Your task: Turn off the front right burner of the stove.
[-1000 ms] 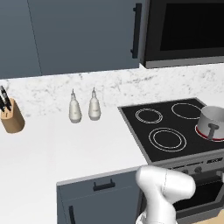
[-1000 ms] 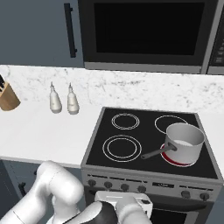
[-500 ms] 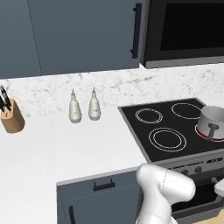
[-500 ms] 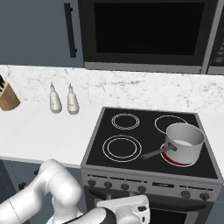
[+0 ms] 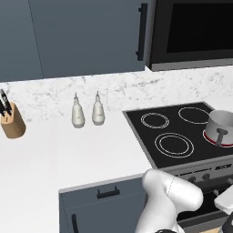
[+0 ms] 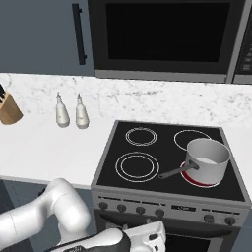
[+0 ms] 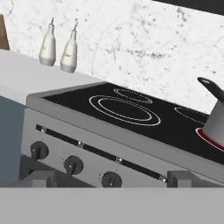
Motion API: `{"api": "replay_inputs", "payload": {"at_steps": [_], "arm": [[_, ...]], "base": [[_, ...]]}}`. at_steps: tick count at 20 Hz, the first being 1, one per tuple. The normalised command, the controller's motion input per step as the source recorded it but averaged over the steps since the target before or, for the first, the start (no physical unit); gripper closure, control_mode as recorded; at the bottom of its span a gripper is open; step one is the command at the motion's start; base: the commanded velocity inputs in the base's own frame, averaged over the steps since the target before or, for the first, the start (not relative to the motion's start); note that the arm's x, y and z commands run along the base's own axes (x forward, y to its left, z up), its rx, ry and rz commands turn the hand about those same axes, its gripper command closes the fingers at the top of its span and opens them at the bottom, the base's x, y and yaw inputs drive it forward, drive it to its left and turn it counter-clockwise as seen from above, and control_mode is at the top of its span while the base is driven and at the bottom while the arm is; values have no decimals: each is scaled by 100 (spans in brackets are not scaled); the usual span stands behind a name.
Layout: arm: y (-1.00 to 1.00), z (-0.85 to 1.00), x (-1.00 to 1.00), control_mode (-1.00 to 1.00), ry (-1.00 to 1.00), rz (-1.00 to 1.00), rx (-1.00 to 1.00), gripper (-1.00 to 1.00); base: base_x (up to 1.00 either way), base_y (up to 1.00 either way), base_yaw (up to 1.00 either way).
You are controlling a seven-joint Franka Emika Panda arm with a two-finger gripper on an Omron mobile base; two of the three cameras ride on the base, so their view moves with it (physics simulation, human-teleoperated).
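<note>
Just before the grey steel front panel of the stove (image 6: 170, 147), the claw (image 7: 111, 181) hangs low, level with the row of dark knobs (image 7: 73, 165); its two finger tips (image 7: 39, 178) stand wide apart with nothing between them. Open air lies between the tips and the knobs. Above the panel the black glass top carries a double white-ringed circle (image 6: 137, 166) at its front left. The front right burner (image 6: 201, 178) glows red at its rim under a steel saucepan (image 6: 206, 160), whose dark handle (image 6: 174, 171) reaches left over bare glass. Left of the stove the white worktop (image 5: 59, 150) runs to a marble backsplash, where two white bottles (image 5: 87, 110) and a knife block (image 5: 12, 119) stand. A black microwave (image 6: 165, 37) hangs overhead.
</note>
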Motion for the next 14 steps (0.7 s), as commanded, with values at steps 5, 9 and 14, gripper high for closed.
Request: {"api": "replay_inputs", "payload": {"at_steps": [5,9,14], "arm": [[-35,-10,15,-100,1,-4,-9,-100],[-28,-3,21,-100,7,-6,-2,-100],[-4,-17,10,-100,4,-2,-7,-100]], "base": [[0,0,0],[0,0,0],[0,0,0]]}}
